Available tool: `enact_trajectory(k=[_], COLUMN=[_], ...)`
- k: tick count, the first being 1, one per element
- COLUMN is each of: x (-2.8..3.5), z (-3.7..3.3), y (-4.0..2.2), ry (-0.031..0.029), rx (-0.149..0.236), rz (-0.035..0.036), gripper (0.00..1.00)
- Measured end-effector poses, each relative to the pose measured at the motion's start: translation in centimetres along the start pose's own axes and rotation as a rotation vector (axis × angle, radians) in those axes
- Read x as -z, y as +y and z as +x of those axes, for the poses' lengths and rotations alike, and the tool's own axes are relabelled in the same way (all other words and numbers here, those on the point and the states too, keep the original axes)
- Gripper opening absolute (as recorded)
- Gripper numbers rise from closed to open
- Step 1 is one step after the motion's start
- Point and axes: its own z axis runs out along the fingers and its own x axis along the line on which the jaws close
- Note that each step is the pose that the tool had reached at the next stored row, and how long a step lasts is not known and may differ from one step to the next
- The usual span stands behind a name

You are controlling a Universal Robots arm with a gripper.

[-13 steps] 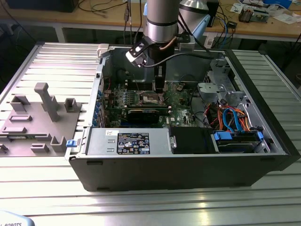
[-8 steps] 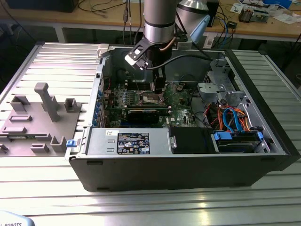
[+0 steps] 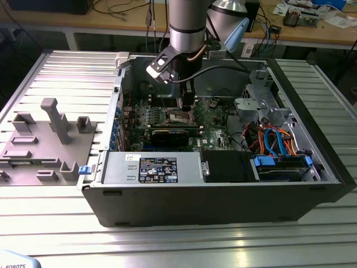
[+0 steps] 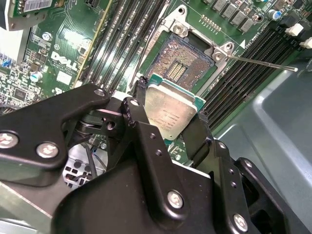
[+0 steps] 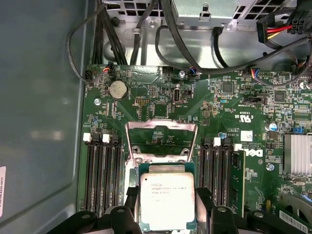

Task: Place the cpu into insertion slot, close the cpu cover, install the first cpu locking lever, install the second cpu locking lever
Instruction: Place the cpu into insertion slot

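Gripper clamped on the cpu, fingers on two opposite edges, metal top facing the wrist cameras. Chip held close over the insertion slot, apparently not seated; contact field exposed. Cpu cover stands hinged open; one locking lever swung free. Step in hand: placement, first of four. Judgement: seating calls for squaring chip to recess and a level descent, no sideways drag.
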Motion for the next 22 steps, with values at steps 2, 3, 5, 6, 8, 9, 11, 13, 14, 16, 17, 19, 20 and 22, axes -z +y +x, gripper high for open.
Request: enact_trajectory(k=[2,3,5,6,8,9,11,13,14,16,17,19,20,22], x=[-0.03,-0.05,-0.21,-0.34,-0.36,-0.38,-0.61,-0.78,-0.78,-0.82,-0.83,-0.88,-0.91,-0.96], z=[0.00,0.00,0.00,0.00,-0.01,0.00,-0.01,-0.01,-0.01,0.04,0.09,0.21,0.29,0.36], y=[0.00,0.00,-0.03,-0.05,-0.05,-0.05,-0.07,-0.08,-0.08,-0.10,-0.11,-0.13,-0.18,-0.31], ry=[0.0000,0.0000,0.0000,0.0000,0.0000,0.0000,0.0000,0.0000,-0.0001,0.0003,0.0001,-0.0001,-0.0004,-0.0004], rx=[0.000,0.000,0.000,0.000,0.000,0.000,0.000,0.000,0.000,0.000,0.000,0.000,0.000,0.000], rz=[0.0000,0.0000,0.0000,0.0000,0.0000,0.0000,0.0000,0.0000,0.0000,-0.0002,-0.0001,0.0000,0.0000,-0.0001], gripper=[0.54,0.54,0.54,0.54,0.54,0.54,0.54,0.54,0.54,0.54,0.54,0.54,0.54,0.54])
